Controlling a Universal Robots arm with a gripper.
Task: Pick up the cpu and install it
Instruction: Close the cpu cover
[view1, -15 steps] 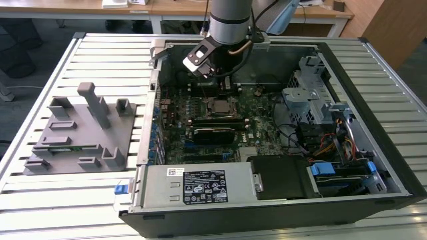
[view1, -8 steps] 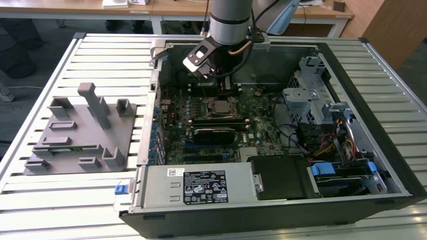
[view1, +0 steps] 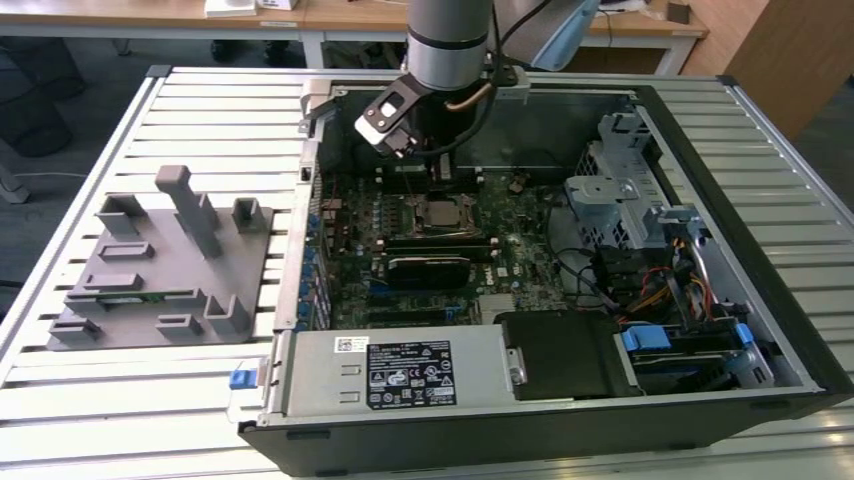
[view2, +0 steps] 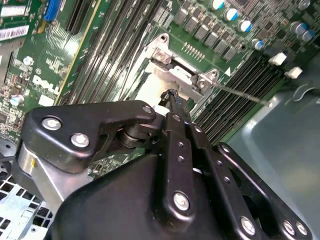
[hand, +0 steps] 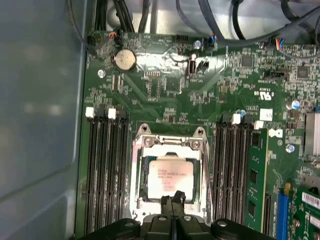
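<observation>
The cpu (hand: 171, 179), a small square chip with a pale silver top, lies flat inside the metal socket frame (hand: 170, 143) on the green motherboard (view1: 521, 250). In the exterior view the cpu (view1: 434, 212) is at the middle of the board inside the open computer case. My gripper (hand: 172, 201) hangs just above the chip's near edge with its two black fingers pressed together and nothing between them. In the second wrist view the gripper (view2: 172, 95) points down at the socket frame (view2: 182, 75).
A green memory stick (hand: 255, 175) stands in a slot beside the socket, with empty black slots on both sides. The case wall (hand: 40, 125) is close by. A grey fixture plate (view1: 160, 260) lies on the exterior view's left. The power supply (view1: 400, 370) and drive cage (view1: 627, 190) sit inside the case.
</observation>
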